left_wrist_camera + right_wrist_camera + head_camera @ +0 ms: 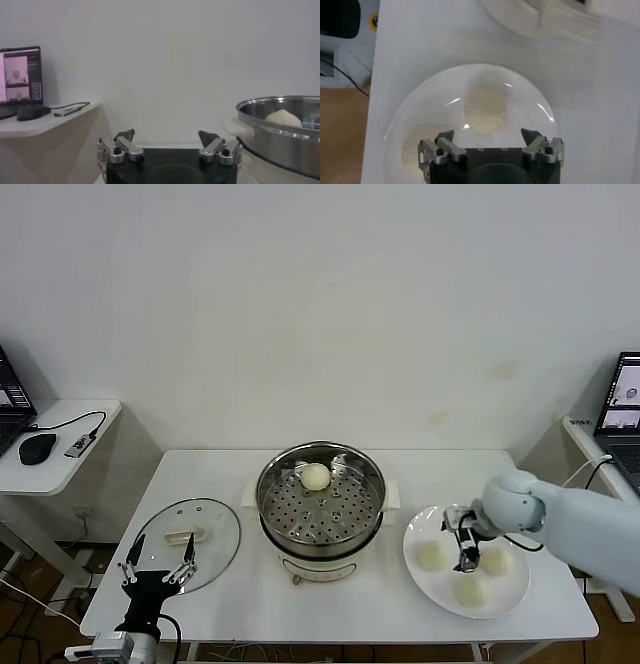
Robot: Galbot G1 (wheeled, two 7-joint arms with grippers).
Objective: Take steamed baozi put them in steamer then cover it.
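Note:
The steamer (264, 502) stands mid-table with one baozi (315, 476) on its perforated tray. Three more baozi (432, 555) lie on a flat white plate (440, 589) to the right. My right gripper (466, 550) is open and empty just above the plate, between the buns. In the right wrist view its open jaws (489, 137) face one baozi (486, 107). The glass cover (215, 529) lies flat on the table at the left. My left gripper (158, 572) is open and empty at the cover's near edge. The left wrist view shows it (167, 137) beside the steamer (280, 140).
A side table (60, 464) with a mouse and cable stands at the left. A laptop (622, 399) sits on a stand at the right. The white table's front edge (330, 634) runs just below the plate and cover.

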